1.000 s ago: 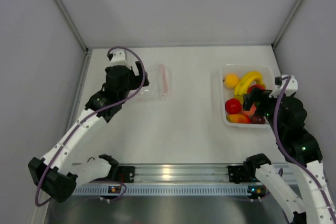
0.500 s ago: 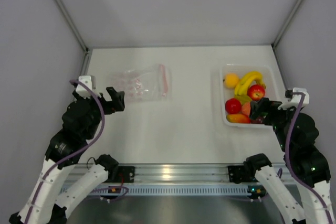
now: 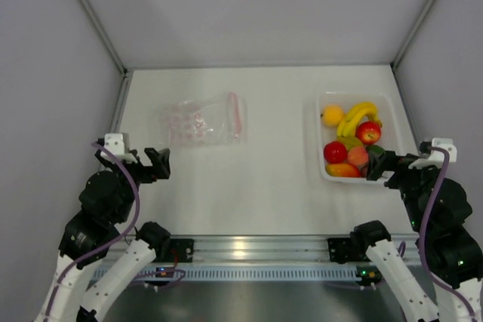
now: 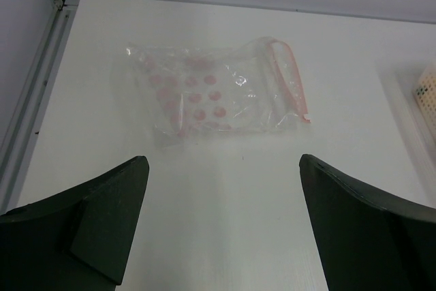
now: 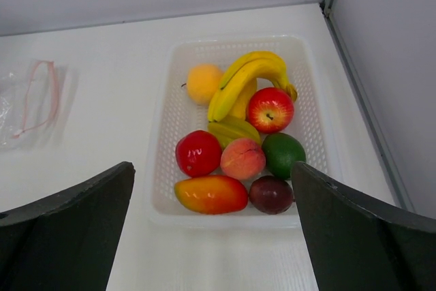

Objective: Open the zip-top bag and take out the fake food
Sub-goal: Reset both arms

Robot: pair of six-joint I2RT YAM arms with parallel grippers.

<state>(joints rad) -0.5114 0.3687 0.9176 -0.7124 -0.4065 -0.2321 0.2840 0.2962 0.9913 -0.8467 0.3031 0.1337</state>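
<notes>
I see both pulled farther back than before: left gripper (image 4: 223, 163) gapes empty short of the zip-top bag (image 4: 211, 93), right gripper (image 5: 212, 168) likewise short of the fake food (image 5: 245, 76).

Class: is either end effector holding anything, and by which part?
Nothing is held. The left end effector is open with the bag ahead of it; the right end effector is open with the tray ahead of it.
</notes>
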